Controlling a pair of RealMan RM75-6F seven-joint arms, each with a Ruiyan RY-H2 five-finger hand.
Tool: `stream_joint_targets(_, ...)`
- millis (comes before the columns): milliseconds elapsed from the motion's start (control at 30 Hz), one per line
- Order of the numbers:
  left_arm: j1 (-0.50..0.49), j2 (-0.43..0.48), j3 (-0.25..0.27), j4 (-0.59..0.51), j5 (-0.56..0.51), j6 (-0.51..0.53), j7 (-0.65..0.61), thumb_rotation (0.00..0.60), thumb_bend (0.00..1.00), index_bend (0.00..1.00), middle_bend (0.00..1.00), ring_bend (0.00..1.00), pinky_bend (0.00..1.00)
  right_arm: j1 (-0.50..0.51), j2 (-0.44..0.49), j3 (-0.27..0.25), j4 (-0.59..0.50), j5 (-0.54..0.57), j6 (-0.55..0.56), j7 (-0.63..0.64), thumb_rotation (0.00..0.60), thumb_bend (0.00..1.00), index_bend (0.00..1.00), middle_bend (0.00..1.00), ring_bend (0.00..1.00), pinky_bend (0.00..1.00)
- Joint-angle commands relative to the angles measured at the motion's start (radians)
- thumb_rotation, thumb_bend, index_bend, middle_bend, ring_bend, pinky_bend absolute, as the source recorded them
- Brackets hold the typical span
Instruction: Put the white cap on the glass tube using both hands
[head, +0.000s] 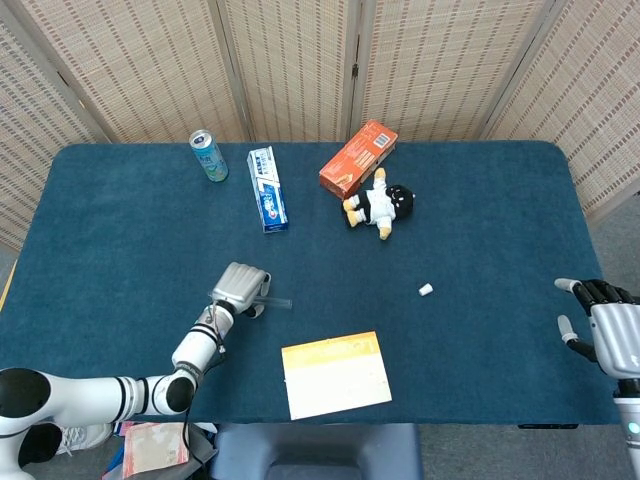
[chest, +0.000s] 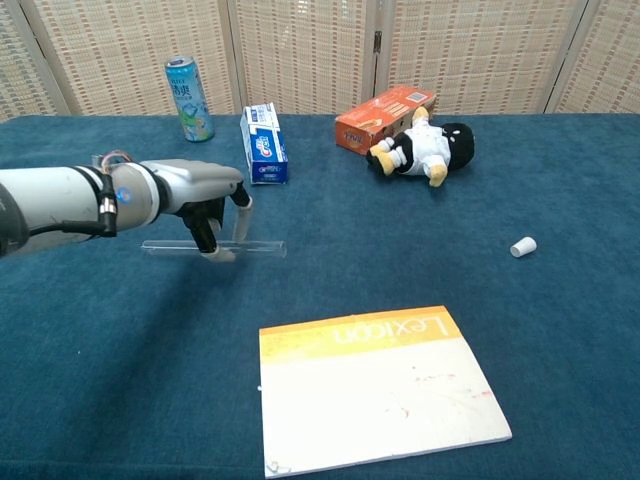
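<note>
The clear glass tube lies level in my left hand, pinched between thumb and fingers and sticking out on both sides. In the head view the left hand is left of the table's middle, with the tube poking out to its right. The small white cap lies alone on the blue cloth well to the right, also seen in the chest view as the cap. My right hand hovers off the table's right edge, fingers spread, holding nothing.
A notebook with an orange strip lies at the front edge. Along the back stand a drink can, a toothpaste box, an orange box and a plush doll.
</note>
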Motion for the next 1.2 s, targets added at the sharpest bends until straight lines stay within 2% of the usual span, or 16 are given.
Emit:
stream_joint_targets(33,0.048,0.064,-0.015,-0.056,0.055,0.002,-0.085,0.6,0.4,0.58,1.0,1.0,1.0,0.012,0.008,0.004,-0.007,-0.007,-0.008,-0.018,0.6,0.39,0.28,0.36,0.29,0.36)
stream_joint_targets(100,0.07,0.093,-0.019,-0.082,0.082,0.001,-0.124,0.6,0.4,0.58,1.0,1.0,1.0,0.025,0.013,0.006,-0.013,-0.014,-0.022,-0.034,0.6,0.39,0.28,0.38,0.34,0.41)
stream_joint_targets(200,0.106,0.141,-0.02,-0.126,0.135,0.013,-0.18,0.6,0.4,0.58,1.0,1.0,1.0,0.057,0.021,0.008,-0.024,-0.021,-0.067,-0.058,0.6,0.46,0.28,0.44,0.47,0.57)
stream_joint_targets(300,0.142,0.187,-0.016,-0.172,0.197,0.037,-0.221,0.6,0.4,0.58,1.0,1.0,1.0,0.101,0.031,0.008,-0.039,-0.018,-0.14,-0.079,0.6,0.57,0.28,0.59,0.67,0.77)
stream_joint_targets(433,0.178,0.233,-0.014,-0.221,0.26,0.072,-0.255,0.6,0.4,0.58,1.0,1.0,1.0,0.164,0.04,0.006,-0.062,0.023,-0.27,-0.092,0.6,0.68,0.28,0.79,0.84,0.9)
stream_joint_targets(667,0.225,0.279,-0.006,-0.287,0.353,0.14,-0.265,0.6,0.4,0.58,1.0,1.0,1.0,0.269,-0.009,0.004,-0.025,0.121,-0.478,-0.098,0.6,0.84,0.28,0.93,0.98,0.97)
stream_joint_targets(867,0.253,0.297,0.0,-0.321,0.398,0.173,-0.259,0.6,0.4,0.58,1.0,1.0,1.0,0.338,-0.075,0.012,0.045,0.191,-0.587,-0.079,0.6,0.98,0.28,0.98,1.0,1.0)
stream_joint_targets(1200,0.272,0.309,-0.001,-0.358,0.419,0.179,-0.238,0.6,0.4,0.58,1.0,1.0,1.0,0.435,-0.19,0.02,0.179,0.283,-0.711,-0.077,0.6,1.0,0.28,0.99,1.0,1.0)
